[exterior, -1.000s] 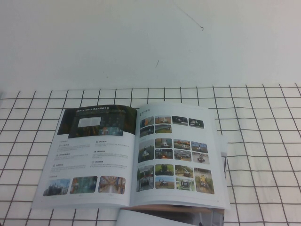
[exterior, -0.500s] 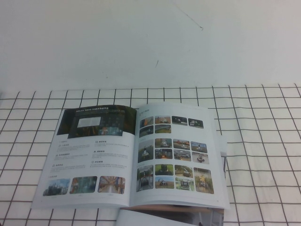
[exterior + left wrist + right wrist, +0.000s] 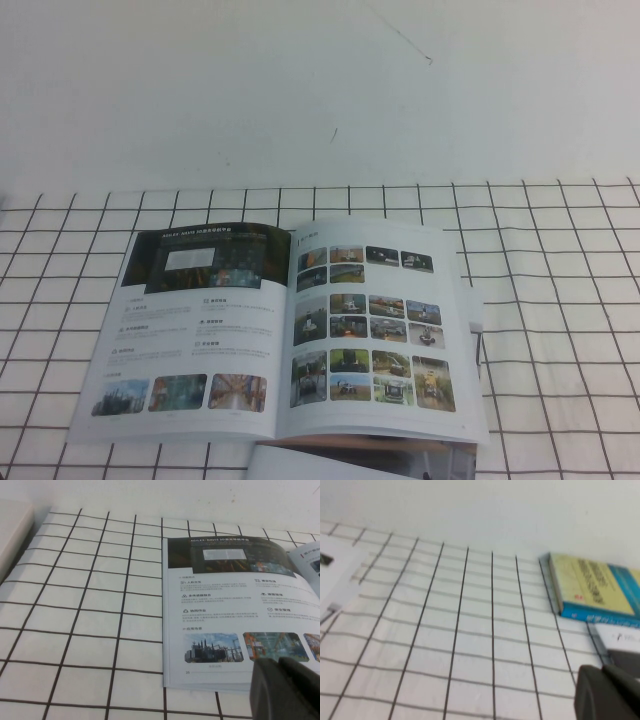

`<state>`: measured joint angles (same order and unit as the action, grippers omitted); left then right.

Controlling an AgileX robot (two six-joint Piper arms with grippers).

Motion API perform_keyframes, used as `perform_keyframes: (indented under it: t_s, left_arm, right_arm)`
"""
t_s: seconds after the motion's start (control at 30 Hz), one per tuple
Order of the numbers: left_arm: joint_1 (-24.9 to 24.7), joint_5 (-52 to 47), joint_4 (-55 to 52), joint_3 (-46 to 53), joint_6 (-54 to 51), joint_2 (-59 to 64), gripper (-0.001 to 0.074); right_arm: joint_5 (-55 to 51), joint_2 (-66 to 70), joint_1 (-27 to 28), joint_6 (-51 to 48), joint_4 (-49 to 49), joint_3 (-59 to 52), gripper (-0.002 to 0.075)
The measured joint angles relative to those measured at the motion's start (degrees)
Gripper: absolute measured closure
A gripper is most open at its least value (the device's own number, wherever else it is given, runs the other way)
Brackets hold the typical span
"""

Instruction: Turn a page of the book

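Observation:
The book (image 3: 290, 330) lies open and flat on the white black-gridded cloth (image 3: 560, 300). The page (image 3: 200, 320) lies on the book's left side, dark banner and small photos facing up. It also shows in the left wrist view (image 3: 225, 605). The leaf with the grid of colour photos (image 3: 370, 330) is on the right side. Neither gripper shows in the high view. My left gripper (image 3: 281, 666) is shut and empty, well above the table, short of the book's near edge. My right gripper (image 3: 602, 672) is shut and empty over bare cloth, away from the book.
A yellow and blue book (image 3: 592, 592) lies at the cloth's edge in the right wrist view, with a white sheet (image 3: 620, 637) beside it. A white object (image 3: 472, 310) sticks out under the open book's right edge. More glossy paper (image 3: 350, 462) lies at the near edge.

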<state>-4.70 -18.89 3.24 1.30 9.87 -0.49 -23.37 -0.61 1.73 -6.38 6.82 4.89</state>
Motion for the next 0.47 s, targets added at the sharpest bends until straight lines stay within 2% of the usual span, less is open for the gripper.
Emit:
perform_keyframes:
  t_s: [0.17,0.47]
  left_arm:
    - [0.00,-0.09,0.00,0.00,0.00,0.00,0.0737]
    - [0.00,-0.09,0.00,0.00,0.00,0.00,0.0737]
  right_arm:
    - [0.46,-0.08,1.80,-0.71,-1.43,-5.91,0.0725]
    - [1.61,-0.13,1.80,-3.65,-2.28,-6.36,0.0725]
